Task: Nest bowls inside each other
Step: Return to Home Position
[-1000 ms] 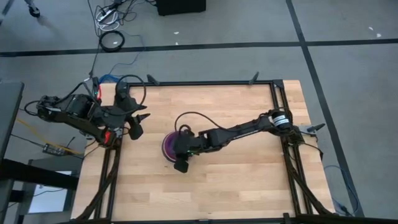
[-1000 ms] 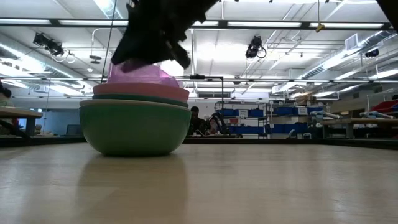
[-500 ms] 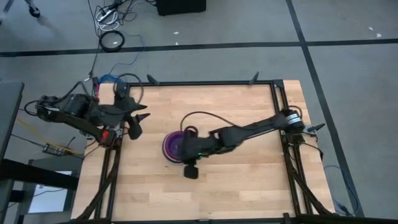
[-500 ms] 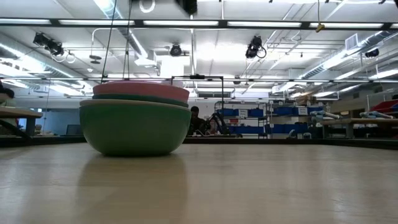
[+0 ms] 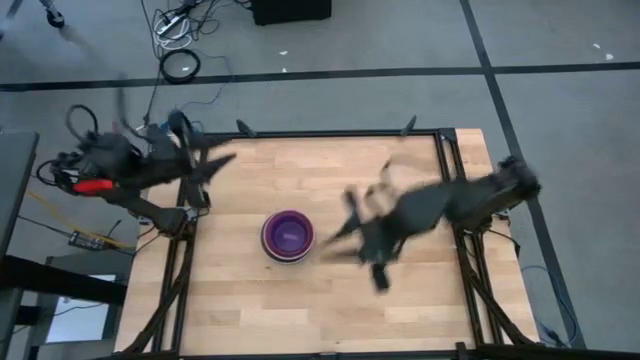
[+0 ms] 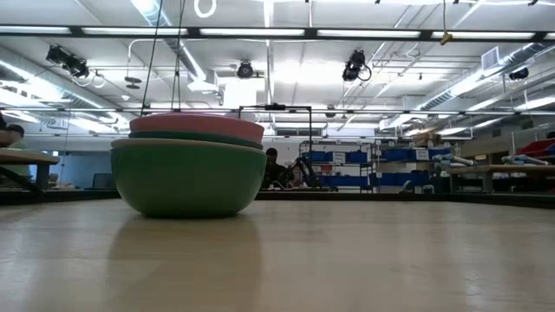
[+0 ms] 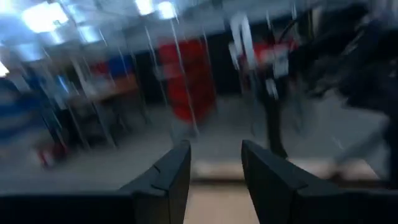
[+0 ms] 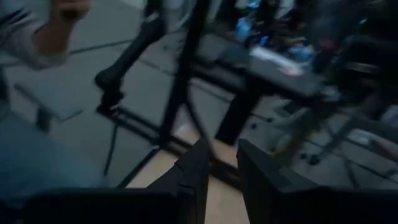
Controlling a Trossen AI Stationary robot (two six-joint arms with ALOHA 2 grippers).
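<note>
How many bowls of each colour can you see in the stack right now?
purple bowl: 1
green bowl: 1
teal bowl: 1 (rim only)
pink bowl: 1 (rim only)
Total: 4 visible, all in one stack. Any other bowls nested inside are hidden.

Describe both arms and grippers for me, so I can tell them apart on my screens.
Both arms are dark, slim and jointed. From above, the left arm carries a red patch, while the right arm shows no such mark. The left gripper and the right gripper look alike: each has two dark, pointed, wedge-shaped fingers.
</note>
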